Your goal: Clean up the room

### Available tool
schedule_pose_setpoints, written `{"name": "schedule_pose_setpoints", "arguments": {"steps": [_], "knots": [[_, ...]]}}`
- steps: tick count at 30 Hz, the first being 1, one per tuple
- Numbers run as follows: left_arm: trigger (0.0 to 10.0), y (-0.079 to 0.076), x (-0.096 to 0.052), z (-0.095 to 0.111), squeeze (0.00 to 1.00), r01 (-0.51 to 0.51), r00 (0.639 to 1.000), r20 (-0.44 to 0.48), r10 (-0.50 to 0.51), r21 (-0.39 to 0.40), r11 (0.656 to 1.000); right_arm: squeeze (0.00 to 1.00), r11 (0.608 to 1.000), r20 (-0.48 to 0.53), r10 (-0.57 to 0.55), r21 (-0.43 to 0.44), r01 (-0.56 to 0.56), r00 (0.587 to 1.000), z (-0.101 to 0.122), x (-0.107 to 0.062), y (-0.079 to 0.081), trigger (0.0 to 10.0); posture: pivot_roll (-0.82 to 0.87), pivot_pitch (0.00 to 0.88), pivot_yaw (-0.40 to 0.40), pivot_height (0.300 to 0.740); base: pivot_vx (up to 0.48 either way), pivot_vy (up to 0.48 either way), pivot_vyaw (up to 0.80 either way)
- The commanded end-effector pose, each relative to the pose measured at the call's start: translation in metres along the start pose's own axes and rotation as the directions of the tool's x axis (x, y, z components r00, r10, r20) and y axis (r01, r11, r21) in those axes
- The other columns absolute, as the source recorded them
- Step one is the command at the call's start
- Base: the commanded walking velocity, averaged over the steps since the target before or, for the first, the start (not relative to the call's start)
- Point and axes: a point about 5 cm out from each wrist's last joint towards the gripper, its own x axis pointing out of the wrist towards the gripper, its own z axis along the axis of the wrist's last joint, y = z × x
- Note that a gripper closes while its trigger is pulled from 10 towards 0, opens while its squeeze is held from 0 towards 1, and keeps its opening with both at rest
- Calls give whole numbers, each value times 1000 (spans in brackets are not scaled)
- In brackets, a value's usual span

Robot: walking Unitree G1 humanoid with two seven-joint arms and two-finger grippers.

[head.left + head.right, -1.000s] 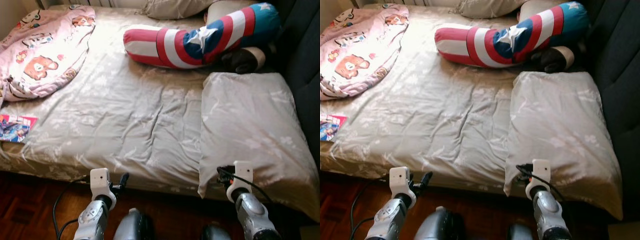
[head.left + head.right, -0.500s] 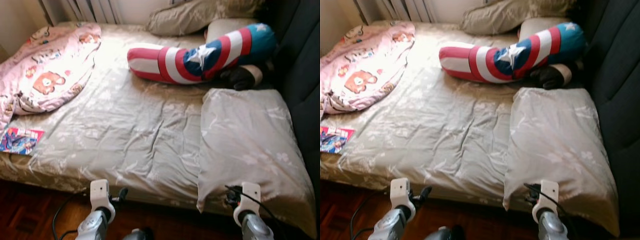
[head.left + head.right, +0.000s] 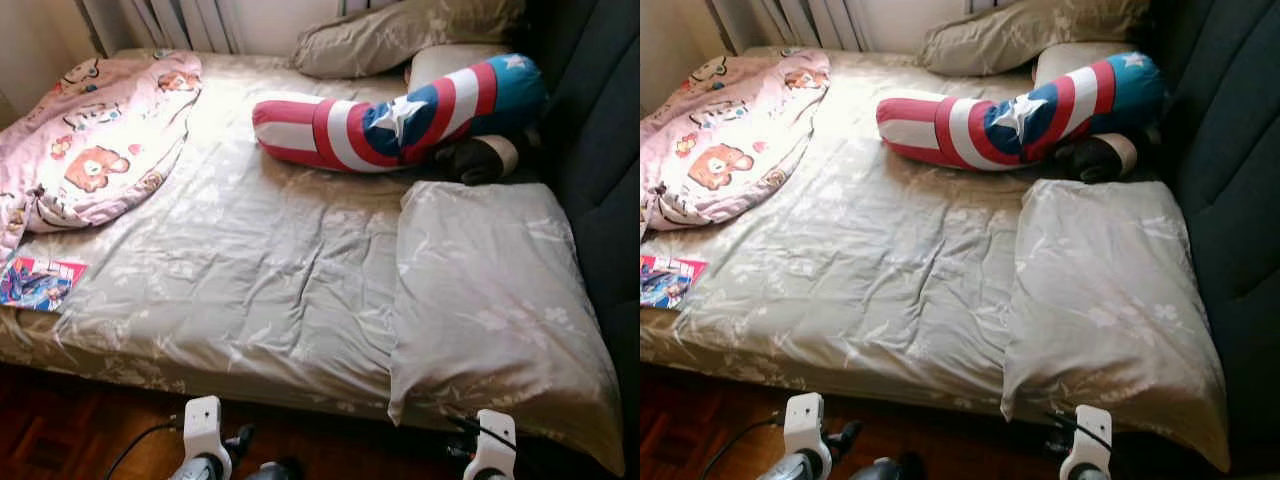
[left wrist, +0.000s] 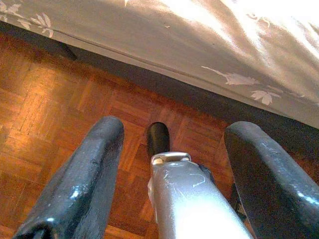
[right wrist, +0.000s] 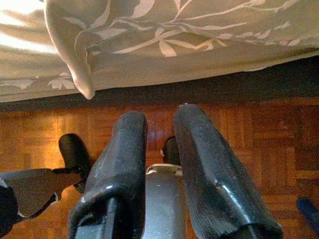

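A bed (image 3: 250, 260) with a beige leaf-print sheet lies before me. On it are a pink cartoon blanket (image 3: 95, 140) bunched at the far left, a red, white and blue star bolster (image 3: 400, 115) at the back, and a colourful book (image 3: 35, 282) near the left edge. A beige pillow (image 3: 490, 300) lies flat at the front right. Both arms hang low by the bed's front edge. My left gripper (image 4: 174, 127) is open above the parquet. My right gripper (image 5: 159, 117) is shut, with nothing in it, just below the pillow's corner (image 5: 79, 64).
A dark padded headboard (image 3: 600, 150) runs along the bed's right side. More beige pillows (image 3: 400, 35) and a brown and black soft thing (image 3: 480, 158) sit at the back. Wooden parquet floor (image 3: 60, 430) lies in front of the bed, with a black cable (image 3: 140, 445) near my left arm.
The view has tilted up toward the back of the bed. Both arms have sunk to the bottom edge of the picture. Nothing on the bed has moved.
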Motion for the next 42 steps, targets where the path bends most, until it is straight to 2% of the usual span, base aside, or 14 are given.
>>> {"name": "schedule_pose_setpoints", "arguments": {"steps": [1,6,14,22,26,28,33,42], "knots": [[10000,4,-3,-12,0,-9,999,-46,10,13,1000,0,1000,-28,-6,13,6,1000,-11,-2,1,10000,27,178,32,740,0,0,0],[10000,7,-4,-14,0,-24,998,-60,24,10,1000,0,999,-49,16,-51,-18,999,-14,-2,5,10000,30,176,35,740,0,0,0],[10000,9,-7,-21,0,-29,996,-90,31,21,999,0,999,-50,19,-49,-21,999,-14,-2,8,10000,28,159,37,740,0,0,0],[10000,9,-7,-21,0,-27,996,-84,30,37,999,0,998,-84,14,-54,-19,996,-25,-5,5,10000,27,139,38,740,0,220,0],[10000,8,-7,-22,0,-30,995,-90,33,43,999,0,998,-98,12,-55,-18,995,-30,-8,1,10000,27,134,40,740,0,247,0],[10000,8,-7,-22,0,-36,995,-91,40,39,999,0,999,-106,1,-52,-6,994,-32,-10,-9,10000,28,133,40,740,0,249,0],[10000,9,-7,-22,0,-45,995,-90,48,32,998,0,999,-110,-22,-38,18,994,-33,-13,-19,10000,32,153,42,740,0,251,0],[10000,9,-6,-21,0,-41,995,-90,44,36,998,0,999,-128,-31,-32,27,991,-38,-16,-24,10000,31,169,44,740,0,367,0]]}}
